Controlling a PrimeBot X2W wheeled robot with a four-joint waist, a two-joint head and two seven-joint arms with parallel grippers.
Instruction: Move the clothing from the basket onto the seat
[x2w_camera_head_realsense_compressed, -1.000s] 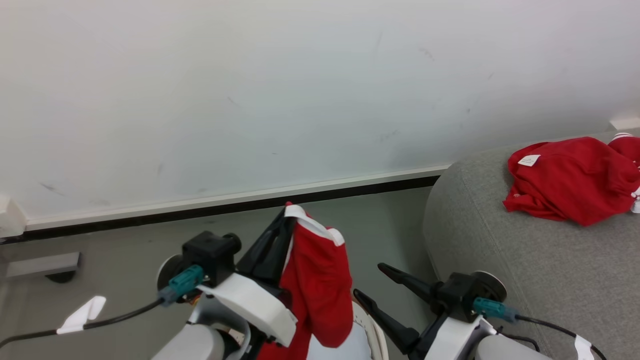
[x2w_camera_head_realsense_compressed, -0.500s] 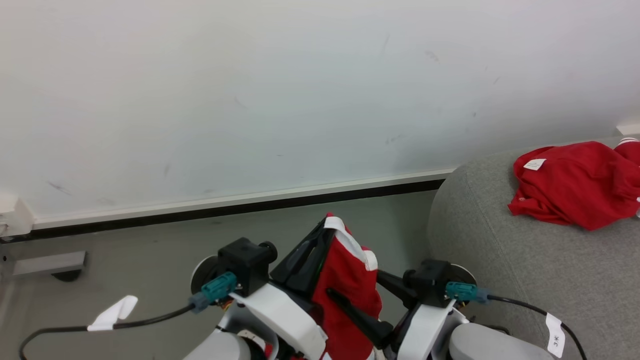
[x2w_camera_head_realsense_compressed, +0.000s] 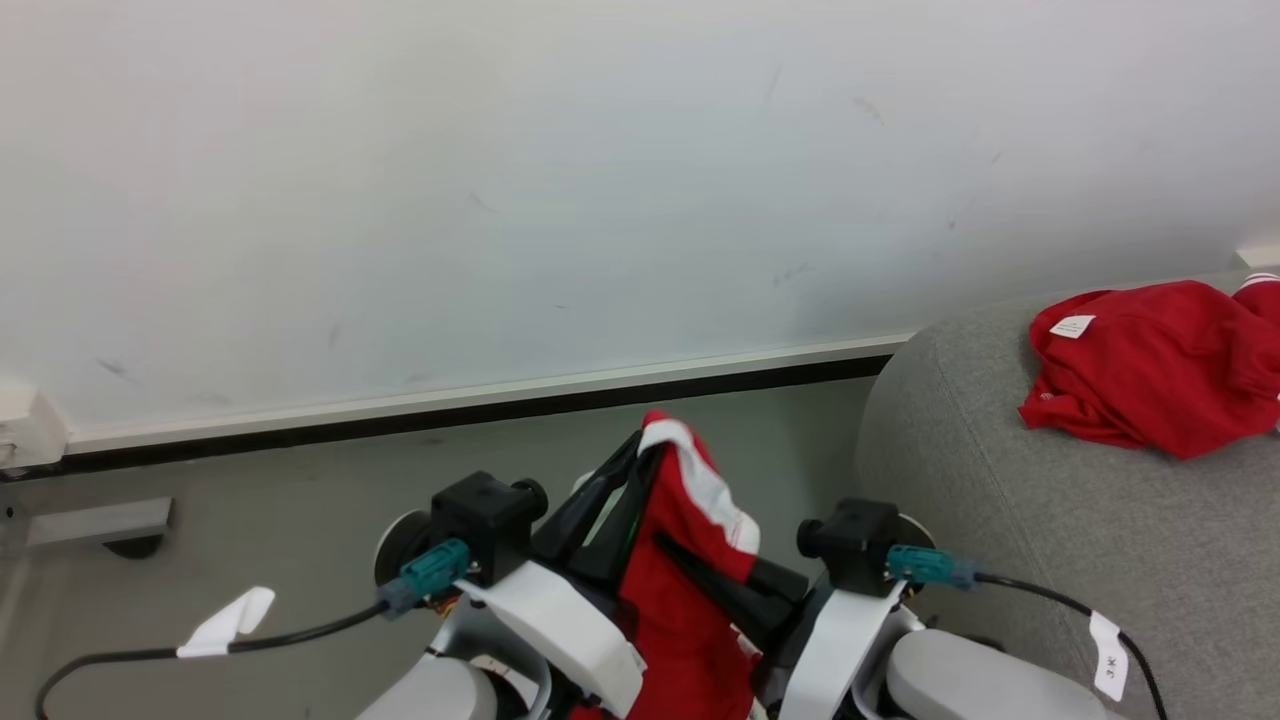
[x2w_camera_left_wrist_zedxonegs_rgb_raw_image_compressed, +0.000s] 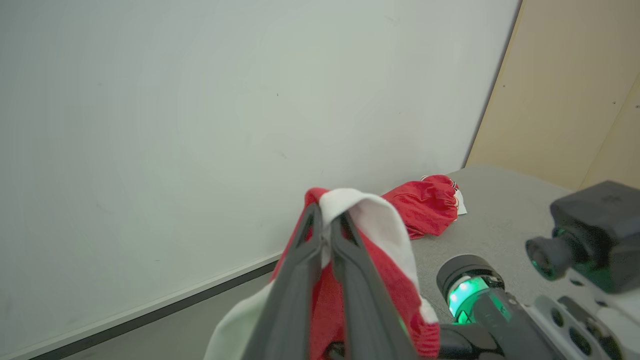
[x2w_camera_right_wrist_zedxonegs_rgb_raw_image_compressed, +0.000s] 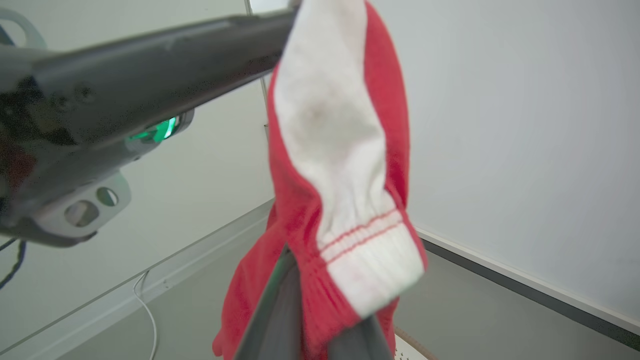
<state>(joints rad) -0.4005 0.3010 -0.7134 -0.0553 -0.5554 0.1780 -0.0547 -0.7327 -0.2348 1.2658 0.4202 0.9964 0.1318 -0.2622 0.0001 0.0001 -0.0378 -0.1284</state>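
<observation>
Left jaws are pinching the lifted garment (x2w_camera_head_realsense_compressed: 685, 640), right jaws are straddling it, grip unclear, likely awaiting a rightward carry onto the seat (x2w_camera_head_realsense_compressed: 1050, 560).

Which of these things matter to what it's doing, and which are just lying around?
Job: held red garment, left gripper gripping it, second red garment, grey seat under it.
Lying about: grey box by the wall, white floor cable.

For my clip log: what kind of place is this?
Likely a plain indoor room, maybe a test space: bare white wall with a dark skirting strip, smooth grey floor, and a grey upholstered seat holding red clothing.
</observation>
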